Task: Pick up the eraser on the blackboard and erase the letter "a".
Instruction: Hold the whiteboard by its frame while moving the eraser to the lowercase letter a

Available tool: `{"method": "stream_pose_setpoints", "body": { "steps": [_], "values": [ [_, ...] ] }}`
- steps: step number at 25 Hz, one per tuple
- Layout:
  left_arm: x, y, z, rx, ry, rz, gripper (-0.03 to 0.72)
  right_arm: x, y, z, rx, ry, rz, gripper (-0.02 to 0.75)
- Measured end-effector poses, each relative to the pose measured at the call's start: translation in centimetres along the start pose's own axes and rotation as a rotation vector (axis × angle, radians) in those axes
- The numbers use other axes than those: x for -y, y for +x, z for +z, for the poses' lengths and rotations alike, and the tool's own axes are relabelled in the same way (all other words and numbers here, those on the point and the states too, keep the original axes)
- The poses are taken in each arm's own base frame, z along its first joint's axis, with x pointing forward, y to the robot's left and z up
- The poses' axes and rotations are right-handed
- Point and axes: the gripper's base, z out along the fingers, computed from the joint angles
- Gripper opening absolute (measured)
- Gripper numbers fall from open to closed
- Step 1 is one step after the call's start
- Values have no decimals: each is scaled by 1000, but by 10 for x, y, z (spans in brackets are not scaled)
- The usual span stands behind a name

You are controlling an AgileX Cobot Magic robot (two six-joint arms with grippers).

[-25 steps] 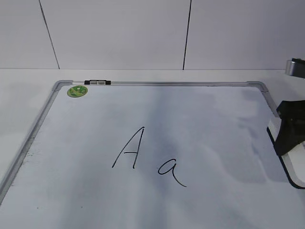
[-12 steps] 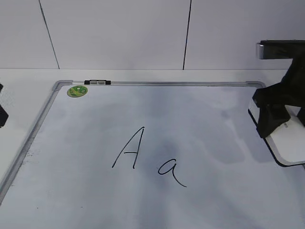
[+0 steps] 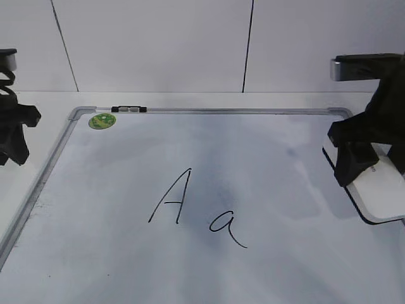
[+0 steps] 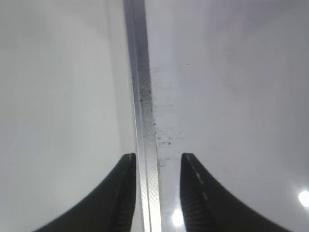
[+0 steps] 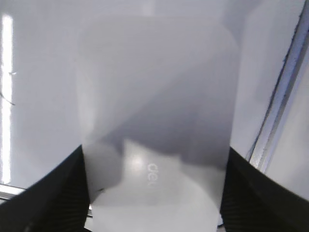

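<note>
The blackboard [image 3: 272, 158] is a white glossy board with a silver frame, lying flat. The small letter "a" [image 3: 226, 225] is written in black at its lower middle. The white eraser [image 3: 383, 193] is at the board's right edge, its black felt side down. My right gripper [image 3: 370, 170] is shut on it; in the right wrist view the eraser [image 5: 159, 96] fills the space between the black jaws [image 5: 154, 193]. My left gripper [image 3: 12, 145] is open beside the board's left edge; in the left wrist view its jaws [image 4: 157, 162] straddle the silver frame [image 4: 142, 96].
A taller capital "A" [image 3: 172, 197] is written left of the small "a". A round green sticker [image 3: 102, 121] sits in the board's far left corner, with a small black and grey clip [image 3: 129, 109] on the top frame. A white panelled wall stands behind.
My right gripper has moved up and to the left, carrying the eraser with it. My left arm has come into view at the board's left edge.
</note>
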Motion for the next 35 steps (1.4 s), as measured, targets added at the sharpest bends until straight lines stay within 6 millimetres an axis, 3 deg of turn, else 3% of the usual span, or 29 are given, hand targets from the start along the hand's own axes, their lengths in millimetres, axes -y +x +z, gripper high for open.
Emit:
{"method": "stream_pose_setpoints", "body": {
  "steps": [11, 19, 35],
  "values": [
    [-10, -14, 64, -152, -36, -33, 235, -10, 1, 0, 0, 0, -32, 555],
    [-25, -21, 69, -113, -39, -79, 234, -9, 1, 0, 0, 2, -33, 555],
    [-24, -23, 81, -124, -11, -109, 234, -9, 0, 0, 0, 2, -33, 555]
  ]
}}
